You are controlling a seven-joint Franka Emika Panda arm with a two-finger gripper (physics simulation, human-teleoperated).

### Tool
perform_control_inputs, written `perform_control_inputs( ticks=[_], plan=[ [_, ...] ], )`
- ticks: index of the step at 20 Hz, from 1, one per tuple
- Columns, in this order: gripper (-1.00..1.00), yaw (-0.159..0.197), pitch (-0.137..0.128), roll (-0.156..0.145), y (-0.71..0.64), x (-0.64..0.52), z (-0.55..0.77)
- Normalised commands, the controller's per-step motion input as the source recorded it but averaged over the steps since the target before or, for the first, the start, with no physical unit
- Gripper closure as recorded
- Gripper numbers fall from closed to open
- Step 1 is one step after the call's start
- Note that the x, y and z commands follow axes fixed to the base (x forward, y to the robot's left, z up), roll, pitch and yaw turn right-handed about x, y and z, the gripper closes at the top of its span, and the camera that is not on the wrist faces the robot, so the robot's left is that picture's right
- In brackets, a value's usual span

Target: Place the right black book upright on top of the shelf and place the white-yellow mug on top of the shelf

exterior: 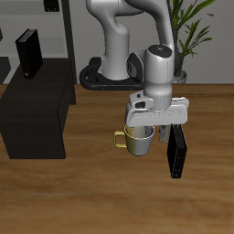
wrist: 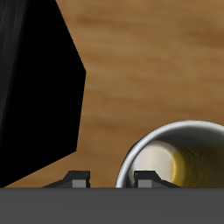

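Note:
The right black book (exterior: 30, 53) stands upright on the flat top of the low black shelf (exterior: 37, 110). On the wooden table, away from the shelf, sits the white-yellow mug (exterior: 138, 142) (wrist: 179, 157), its yellow handle pointing toward the shelf. My gripper (exterior: 144, 131) (wrist: 113, 179) hangs directly over the mug's rim and is open. In the wrist view one fingertip (wrist: 147, 179) is over the yellowish inside and the other (wrist: 79, 179) is outside the mug wall. Nothing is held.
A second black book (exterior: 176, 152) (wrist: 35, 87) stands upright on the table close beside the mug, nearer the table's front edge. A potted plant (exterior: 189, 27) and a tall thin-framed rack (exterior: 57, 27) stand at the back.

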Motion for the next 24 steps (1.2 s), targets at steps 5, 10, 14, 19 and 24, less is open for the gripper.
perform_control_inputs(
  ticks=[5,10,14,19,24],
  plan=[
    [1.00,-0.028,0.007,0.008,-0.09,0.00,0.10],
    [1.00,0.010,-0.051,-0.025,-0.17,-0.03,0.37],
    [1.00,-0.016,-0.049,-0.019,-0.25,-0.06,0.47],
    [1.00,0.004,-0.084,-0.025,-0.31,-0.11,0.65],
    [1.00,0.007,-0.099,-0.026,-0.42,-0.17,0.80]
  ],
)
